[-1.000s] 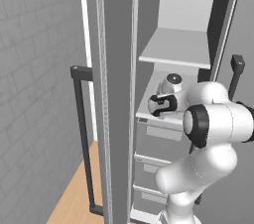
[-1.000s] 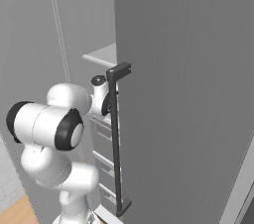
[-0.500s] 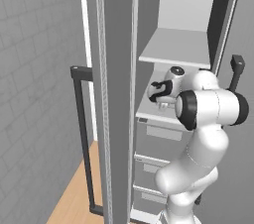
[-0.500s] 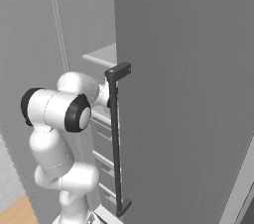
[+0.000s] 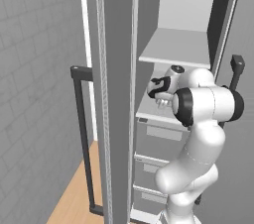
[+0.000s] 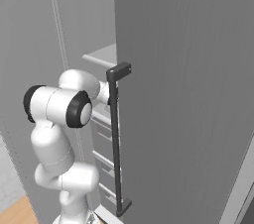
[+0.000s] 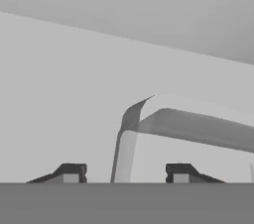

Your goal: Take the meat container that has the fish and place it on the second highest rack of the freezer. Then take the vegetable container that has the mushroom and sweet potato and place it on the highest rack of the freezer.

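since the earlier frame our elbow has swung higher, and our gripper (image 7: pixel 124 173), jaws apart and straddling the container (image 7: pixel 188 124) rim at lower centre on the second highest rack (image 5: pixel 149 109), holds nothing, so we judge the mushroom container is left.

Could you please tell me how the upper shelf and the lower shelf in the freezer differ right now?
The upper shelf is bare on the part in view, while the lower shelf has the arm's hand reaching in just above it. The upper shelf has open space under it, whereas the lower shelf sits directly on grey drawer fronts. Both are flat pale-grey boards inside the same cabinet.
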Robot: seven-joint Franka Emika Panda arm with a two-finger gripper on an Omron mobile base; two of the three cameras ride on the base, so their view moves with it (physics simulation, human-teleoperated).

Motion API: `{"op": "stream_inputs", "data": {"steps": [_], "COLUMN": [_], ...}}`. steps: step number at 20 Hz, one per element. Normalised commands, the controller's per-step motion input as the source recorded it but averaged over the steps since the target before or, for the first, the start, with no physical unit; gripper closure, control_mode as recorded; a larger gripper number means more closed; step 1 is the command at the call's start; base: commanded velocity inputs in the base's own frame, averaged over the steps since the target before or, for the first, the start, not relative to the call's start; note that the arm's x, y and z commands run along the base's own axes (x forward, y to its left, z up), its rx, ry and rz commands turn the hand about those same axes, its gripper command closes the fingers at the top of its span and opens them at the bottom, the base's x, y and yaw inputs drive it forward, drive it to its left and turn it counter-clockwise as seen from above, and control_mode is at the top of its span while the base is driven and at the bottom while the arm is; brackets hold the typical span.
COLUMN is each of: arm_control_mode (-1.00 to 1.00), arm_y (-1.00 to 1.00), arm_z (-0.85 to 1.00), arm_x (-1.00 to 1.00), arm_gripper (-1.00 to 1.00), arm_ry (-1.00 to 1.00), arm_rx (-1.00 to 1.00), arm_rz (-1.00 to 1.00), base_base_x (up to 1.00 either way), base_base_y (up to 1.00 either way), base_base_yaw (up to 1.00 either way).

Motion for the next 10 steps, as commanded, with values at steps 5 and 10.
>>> {"op": "stream_inputs", "data": {"steps": [5,10], "arm_control_mode": [-1.00,-1.00], "arm_y": [-0.04,0.00], "arm_z": [-0.66,-0.33], "arm_x": [-0.05,-0.16], "arm_gripper": [-1.00,-1.00], "arm_ry": [-0.04,-0.09], "arm_rx": [-0.03,-0.03], "arm_rz": [0.00,0.00], "base_base_x": [0.00,0.00], "base_base_y": [0.00,0.00], "base_base_yaw": [0.00,0.00]}}
